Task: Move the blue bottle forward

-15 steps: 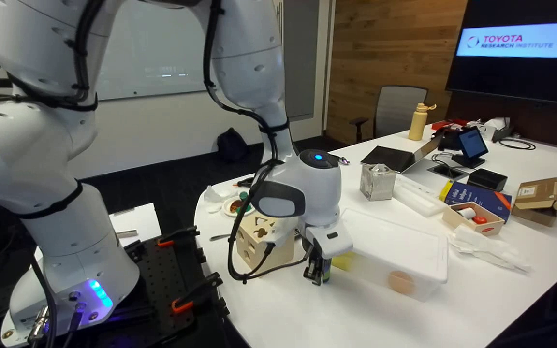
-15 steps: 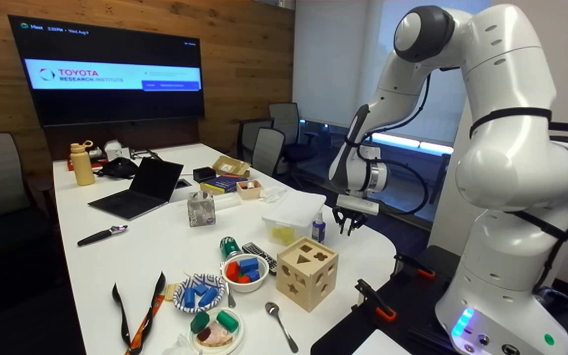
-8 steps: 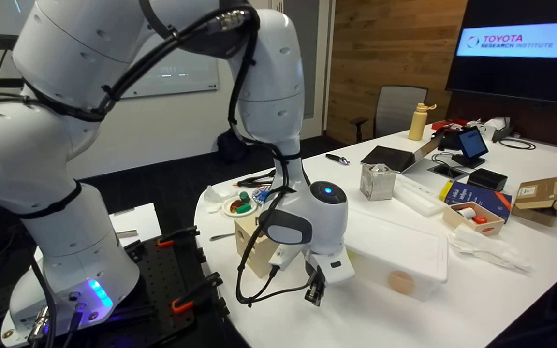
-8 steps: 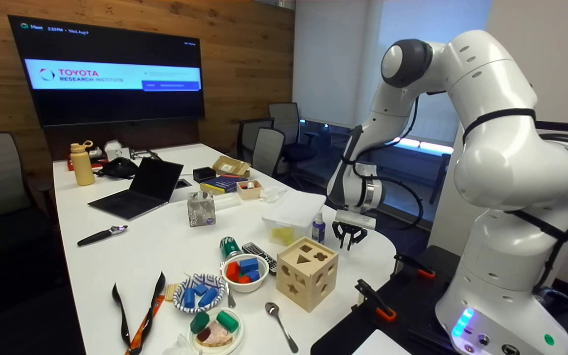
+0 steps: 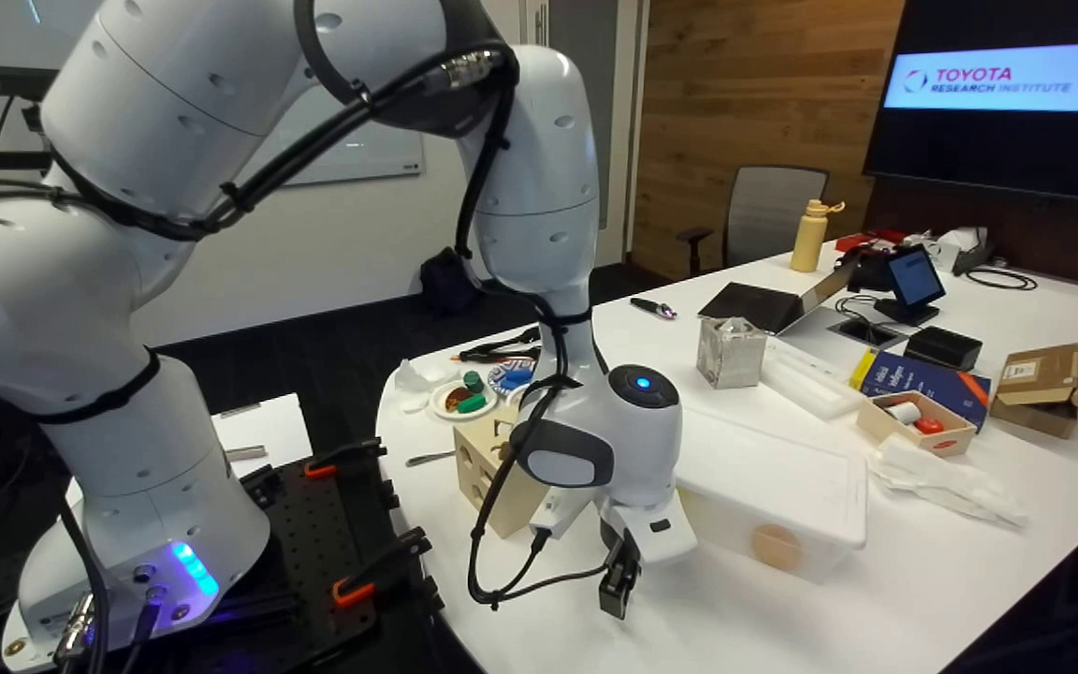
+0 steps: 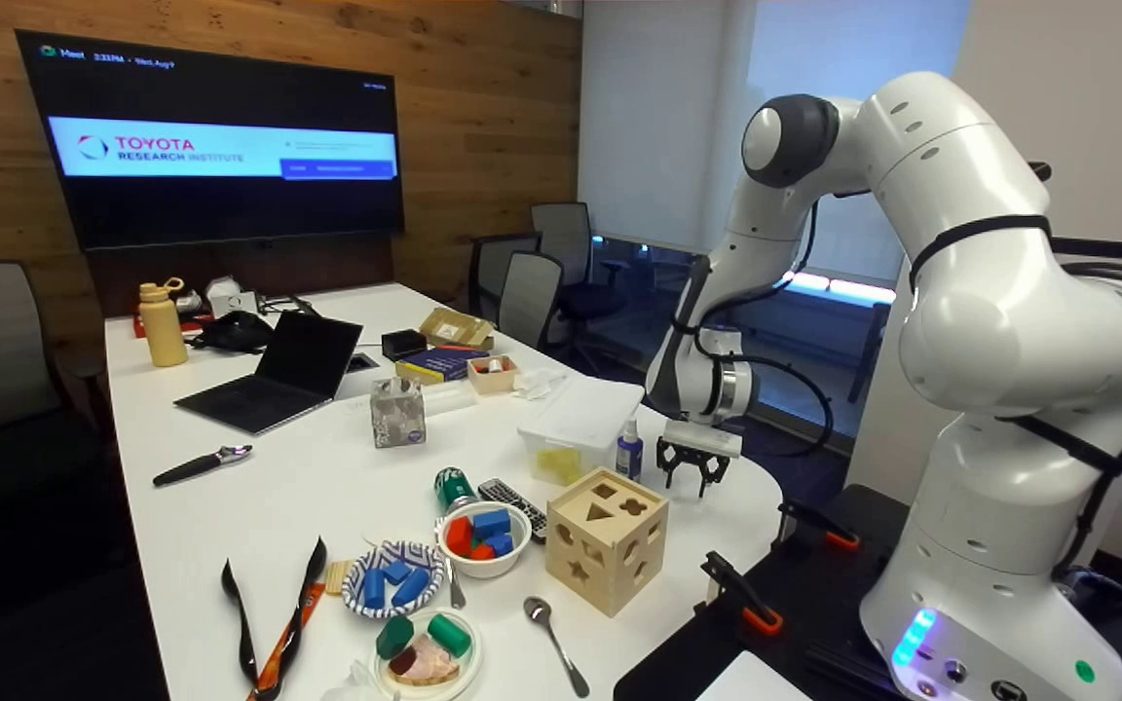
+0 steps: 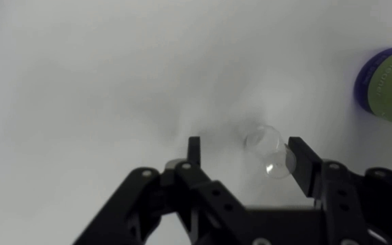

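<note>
The blue bottle [image 6: 628,453] stands upright on the table beside the clear storage box, its cap pale. At the right edge of the wrist view, only part of the blue bottle [image 7: 388,85] shows, with its green label; in an exterior view my arm hides it. My gripper [image 6: 686,485] hangs low over the table, a short way to the side of the bottle. Its two black fingers [image 7: 306,166] are spread apart. Between them in the wrist view appears a small see-through object [image 7: 264,143], overlapping one finger; whether they touch I cannot tell.
A lidded clear box [image 5: 773,468] stands near the bottle, on the far side from my gripper. The wooden shape box [image 6: 607,540] is close by too. Around it lie a remote [image 6: 514,506], a white bowl [image 6: 512,565] of blocks and a spoon [image 6: 561,647].
The arm has come down, so my gripper sits lower in both exterior views. Its fingers, close together before, have spread apart. The blue bottle has stayed in place.
</note>
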`<state>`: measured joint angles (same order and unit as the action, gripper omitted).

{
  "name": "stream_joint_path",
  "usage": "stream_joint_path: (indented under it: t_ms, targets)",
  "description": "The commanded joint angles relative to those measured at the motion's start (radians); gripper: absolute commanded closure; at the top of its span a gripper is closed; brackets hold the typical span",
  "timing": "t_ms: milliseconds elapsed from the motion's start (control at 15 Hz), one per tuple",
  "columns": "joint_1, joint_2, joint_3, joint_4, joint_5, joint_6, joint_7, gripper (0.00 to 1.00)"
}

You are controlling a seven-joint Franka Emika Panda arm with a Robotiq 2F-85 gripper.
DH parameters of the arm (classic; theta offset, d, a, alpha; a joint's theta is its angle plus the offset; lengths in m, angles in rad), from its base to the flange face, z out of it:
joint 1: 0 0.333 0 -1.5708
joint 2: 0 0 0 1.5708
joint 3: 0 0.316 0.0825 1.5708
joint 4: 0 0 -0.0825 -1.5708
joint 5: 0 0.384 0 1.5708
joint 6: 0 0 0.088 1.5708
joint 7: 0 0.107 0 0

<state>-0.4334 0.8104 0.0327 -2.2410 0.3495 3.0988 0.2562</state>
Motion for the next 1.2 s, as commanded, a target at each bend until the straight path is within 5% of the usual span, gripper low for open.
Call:
stream_joint_path:
  t_ms: [0, 467, 1133]
  targets:
    - [0.034, -0.121, -0.006, -0.068, 0.015, 0.015, -0.001, 0.01]
    - [0.166, -0.317, -0.109, -0.133, -0.003, -0.073, 0.021, 0.0]
    - [0.251, -0.341, -0.208, -0.143, -0.017, -0.173, 0.038, 0.0]
